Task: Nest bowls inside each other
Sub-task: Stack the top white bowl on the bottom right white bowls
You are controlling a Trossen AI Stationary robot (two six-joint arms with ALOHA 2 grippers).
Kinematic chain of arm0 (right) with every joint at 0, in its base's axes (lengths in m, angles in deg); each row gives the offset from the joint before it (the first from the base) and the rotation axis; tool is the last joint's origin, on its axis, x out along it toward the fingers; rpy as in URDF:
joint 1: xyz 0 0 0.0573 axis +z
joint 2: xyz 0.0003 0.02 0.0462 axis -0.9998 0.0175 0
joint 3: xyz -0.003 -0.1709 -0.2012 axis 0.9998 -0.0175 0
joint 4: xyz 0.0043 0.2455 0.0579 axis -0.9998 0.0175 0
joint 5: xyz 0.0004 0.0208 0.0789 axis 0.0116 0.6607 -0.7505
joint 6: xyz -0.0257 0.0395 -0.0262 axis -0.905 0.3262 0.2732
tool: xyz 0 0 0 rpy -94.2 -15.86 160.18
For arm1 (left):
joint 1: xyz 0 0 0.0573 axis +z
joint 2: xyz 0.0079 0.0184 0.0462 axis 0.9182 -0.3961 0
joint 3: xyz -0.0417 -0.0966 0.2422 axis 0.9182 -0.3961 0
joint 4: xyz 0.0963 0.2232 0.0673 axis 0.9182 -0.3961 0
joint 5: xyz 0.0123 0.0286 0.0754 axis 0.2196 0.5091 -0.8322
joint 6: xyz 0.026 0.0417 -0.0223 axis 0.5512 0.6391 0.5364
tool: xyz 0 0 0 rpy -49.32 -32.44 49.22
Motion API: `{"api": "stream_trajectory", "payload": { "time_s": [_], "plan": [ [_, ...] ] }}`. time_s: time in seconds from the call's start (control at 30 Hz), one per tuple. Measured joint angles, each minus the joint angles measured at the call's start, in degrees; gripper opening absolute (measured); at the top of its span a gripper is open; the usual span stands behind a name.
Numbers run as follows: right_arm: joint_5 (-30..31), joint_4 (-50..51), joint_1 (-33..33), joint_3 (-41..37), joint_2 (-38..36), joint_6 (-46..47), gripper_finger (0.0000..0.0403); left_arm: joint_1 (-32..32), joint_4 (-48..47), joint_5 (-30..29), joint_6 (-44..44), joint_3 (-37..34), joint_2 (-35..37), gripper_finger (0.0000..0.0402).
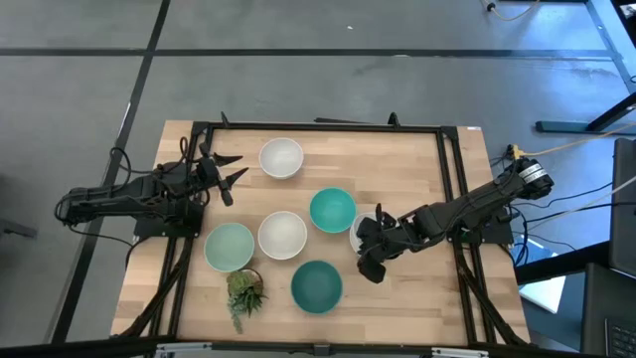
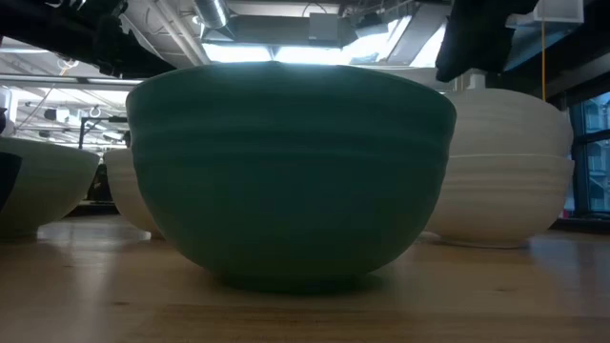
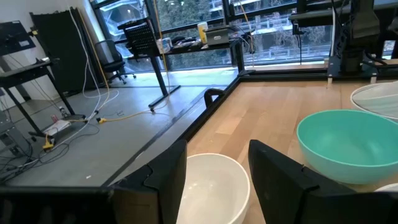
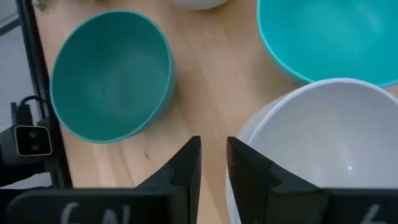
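Crowding right gripper point(image 1: 372, 261): white bowl's point(image 1: 362, 231) rim.

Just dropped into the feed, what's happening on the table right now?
The right gripper is at a stack of white bowls on the table's right side, fingers nearly closed at its rim. The left gripper hangs open near the far white bowl, holding nothing. The teal bowl, darker teal bowl, mint bowl and middle white bowl sit separately, beside a small plant.
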Motion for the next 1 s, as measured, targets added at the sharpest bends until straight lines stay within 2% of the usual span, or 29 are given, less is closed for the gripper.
{"api": "stream_trajectory", "payload": {
  "time_s": [0.23,0.5,0.67,0.73,0.8,0.9,1.0],
  "plan": [
    [4.8,0.1,0.0,0.0,0.0,1.6,0.0079,0.0,0.0,0.0,0.0,0.0,0.0,0.0167],
    [5.2,0.1,0.0,0.0,0.0,1.5,0.0079,0.0,0.0,0.0,0.0,0.0,0.0,0.0167],
    [9.8,-2.0,0.0,0.0,0.0,0.6,0.0079,0.0,0.0,0.0,0.0,0.0,0.0,0.0167],
    [11.4,-3.2,0.0,0.0,0.0,-3.1,0.0079,0.0,0.0,0.0,0.0,0.0,0.0,0.0167],
    [15.4,-4.4,0.0,0.0,0.0,-4.9,0.0079,0.0,0.0,0.0,0.0,0.0,0.0,0.0167],
    [24.4,-4.8,0.0,0.0,-0.3,-4.6,0.0079,0.0,0.0,0.0,0.0,0.0,0.0,0.0167],
    [28.8,-4.2,-0.1,0.0,-1.9,-6.1,0.0079,0.0,0.0,0.0,0.0,0.0,0.0,0.0167]
  ]
}}
